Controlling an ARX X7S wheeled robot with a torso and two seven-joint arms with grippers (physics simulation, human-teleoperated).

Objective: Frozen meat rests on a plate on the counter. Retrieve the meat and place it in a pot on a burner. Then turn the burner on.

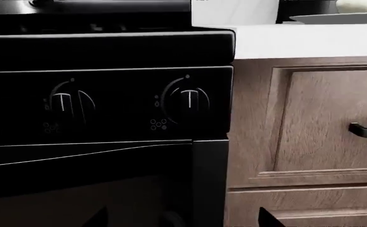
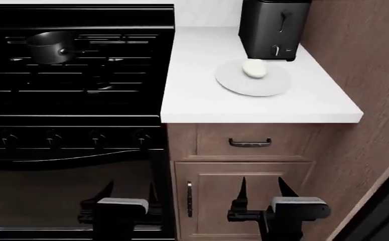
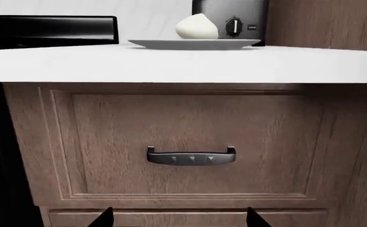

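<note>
Spanning the room's left side, the black stove (image 2: 74, 75) carries the pot (image 2: 49, 48) on a back burner. Beside it, the white bench (image 2: 201, 95) bears the plate (image 2: 253, 80) holding the frozen meat (image 2: 254, 69). Both the left end effector (image 2: 128, 193) and the right end effector (image 2: 262, 188) hang low, fingers spread, empty.

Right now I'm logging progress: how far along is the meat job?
Nothing is done yet. The frozen meat sits on the plate; the pot is empty. Both end effectors, left and right, hang open below the counter. Pickup, placing and burner remain.
</note>
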